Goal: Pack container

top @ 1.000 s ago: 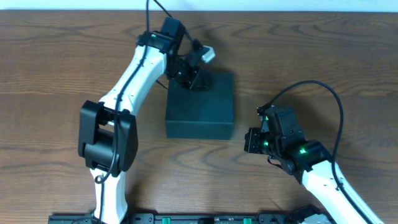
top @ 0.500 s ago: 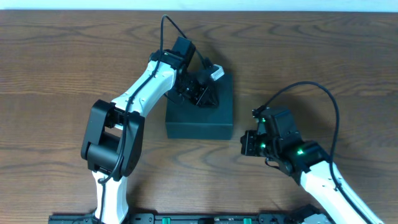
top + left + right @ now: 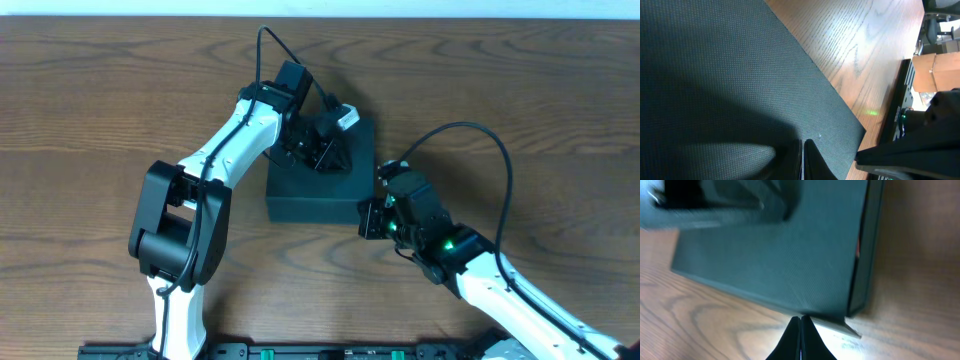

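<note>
The container (image 3: pixel 315 190) is a dark teal rectangular box with its flap lid down, at the table's middle. My left gripper (image 3: pixel 322 152) is shut and empty, its tips pressed on the lid's top; the left wrist view shows the lid (image 3: pixel 740 75) filling the frame under the closed fingers (image 3: pixel 803 150). My right gripper (image 3: pixel 366 218) is shut and empty, its tips at the box's near right side. In the right wrist view its fingers (image 3: pixel 801 320) touch the lower edge of the container (image 3: pixel 780 250), beside a thin flap edge sticking out at the corner.
The wooden table (image 3: pixel 90 110) spreads around the box. A black rail (image 3: pixel 300 350) runs along the near edge. Brown cardboard boxes (image 3: pixel 935 70) show off the table in the left wrist view.
My right gripper has moved left to the box's right side. My left gripper came down from the box's far edge onto the lid and now holds still.
</note>
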Motion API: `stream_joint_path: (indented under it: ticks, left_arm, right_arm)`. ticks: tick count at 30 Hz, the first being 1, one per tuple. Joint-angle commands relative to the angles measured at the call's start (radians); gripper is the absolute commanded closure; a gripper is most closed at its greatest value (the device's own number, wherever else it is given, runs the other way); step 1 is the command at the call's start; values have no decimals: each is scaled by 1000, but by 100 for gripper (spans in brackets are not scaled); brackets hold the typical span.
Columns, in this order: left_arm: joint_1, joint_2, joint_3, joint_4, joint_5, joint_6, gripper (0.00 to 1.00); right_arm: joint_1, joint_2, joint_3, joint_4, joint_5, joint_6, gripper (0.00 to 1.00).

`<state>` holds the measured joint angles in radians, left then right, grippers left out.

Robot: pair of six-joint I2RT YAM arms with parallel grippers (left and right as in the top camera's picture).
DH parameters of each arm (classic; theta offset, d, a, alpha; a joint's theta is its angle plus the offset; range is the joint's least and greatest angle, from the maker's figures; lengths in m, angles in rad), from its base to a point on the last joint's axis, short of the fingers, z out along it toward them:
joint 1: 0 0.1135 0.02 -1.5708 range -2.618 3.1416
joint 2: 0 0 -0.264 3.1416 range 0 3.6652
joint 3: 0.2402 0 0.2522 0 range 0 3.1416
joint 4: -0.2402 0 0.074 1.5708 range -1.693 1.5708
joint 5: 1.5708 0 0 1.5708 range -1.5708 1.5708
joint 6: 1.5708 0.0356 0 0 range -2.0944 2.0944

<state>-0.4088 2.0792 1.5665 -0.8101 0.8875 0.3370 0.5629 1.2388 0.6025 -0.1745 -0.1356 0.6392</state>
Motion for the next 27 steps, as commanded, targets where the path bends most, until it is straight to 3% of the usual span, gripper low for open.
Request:
stream_joint_path:
  ticks: [1,7,10,13,18,27]
  left_arm:
    - [-6,59,-52,-16,-185,-1,94]
    - [-6,59,-52,-16,-185,-1,94]
    - [-6,59,-52,-16,-185,-1,94]
    - [-6,59,-52,-15,-185,-1,94]
    - [-6,59,-52,-15,-185,-2,94]
    - [-6,59,-52,-11,-185,-5,94]
  right_arm:
    - [-23,-14,15,29,31,10,98]
    - [-44,-14,15,84,31,10,99]
    - [-45,-1,15,29,30,10,99]
    - [-45,61,15,-19,25,10,98]
    - [-45,142,15,38,-26,9,99]
    - [-59,90,56,-15,-86,-55,98]
